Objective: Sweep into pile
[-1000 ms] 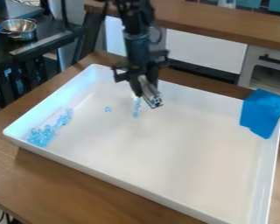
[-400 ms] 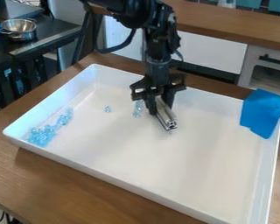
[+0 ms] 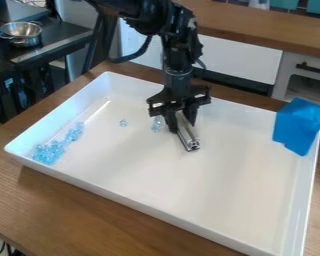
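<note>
gripper (image 3: 182, 122) over the far half of the tray, closed to the width of a metal bar (image 3: 187, 134) and holding it; bar slanted downward, free end toward the near side. contact with tray floor: could not tell.

progress, as judged: partial. most of the clear blue beads (image 3: 49, 151) lay bunched in a drawn-out band along the left wall, thickest toward the near left corner. outstanding: one small clump (image 3: 123, 123) on open floor between band and gripper, plus a second clump (image 3: 156, 124) just beside the gripper, on its left. both likely needed a leftward sweep; risk of scattering judged moderate.

containers: white tray (image 3: 122, 197), shallow, on the wooden worktop (image 3: 49, 210), held all the beads seen. blue cloth (image 3: 297, 125) hung over its far right corner. metal pot (image 3: 21, 32) stood on a dark counter (image 3: 59, 44), upper left; contents not made out.
</note>
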### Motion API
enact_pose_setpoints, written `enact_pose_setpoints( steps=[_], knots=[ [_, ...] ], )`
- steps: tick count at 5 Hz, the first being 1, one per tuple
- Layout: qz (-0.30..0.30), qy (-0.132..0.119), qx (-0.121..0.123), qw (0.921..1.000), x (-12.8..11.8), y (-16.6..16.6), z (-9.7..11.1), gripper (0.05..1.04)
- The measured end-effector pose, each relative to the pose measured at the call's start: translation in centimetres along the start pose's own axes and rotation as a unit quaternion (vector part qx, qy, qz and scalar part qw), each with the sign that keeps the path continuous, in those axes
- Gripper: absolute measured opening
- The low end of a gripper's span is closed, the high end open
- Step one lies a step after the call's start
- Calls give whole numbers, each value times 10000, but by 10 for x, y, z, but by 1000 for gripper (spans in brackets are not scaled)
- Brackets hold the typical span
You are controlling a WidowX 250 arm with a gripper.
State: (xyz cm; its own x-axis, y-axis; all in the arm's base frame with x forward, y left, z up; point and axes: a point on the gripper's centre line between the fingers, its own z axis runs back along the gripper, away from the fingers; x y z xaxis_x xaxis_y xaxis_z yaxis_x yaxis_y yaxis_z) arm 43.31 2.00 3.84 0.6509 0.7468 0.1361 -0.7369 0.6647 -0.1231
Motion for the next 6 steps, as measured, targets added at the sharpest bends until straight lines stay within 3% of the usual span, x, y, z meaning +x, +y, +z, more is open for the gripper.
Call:
enact_pose_setpoints(
  steps=[2,3,5,6],
  knots=[
    [508,73,-100,9986,31,60,5,381],
    [575,136,-117,9982,33,77,9,381],
    [976,223,80,9949,20,128,13,381],
    [903,131,126,9958,7,151,17,381]
  ],
)
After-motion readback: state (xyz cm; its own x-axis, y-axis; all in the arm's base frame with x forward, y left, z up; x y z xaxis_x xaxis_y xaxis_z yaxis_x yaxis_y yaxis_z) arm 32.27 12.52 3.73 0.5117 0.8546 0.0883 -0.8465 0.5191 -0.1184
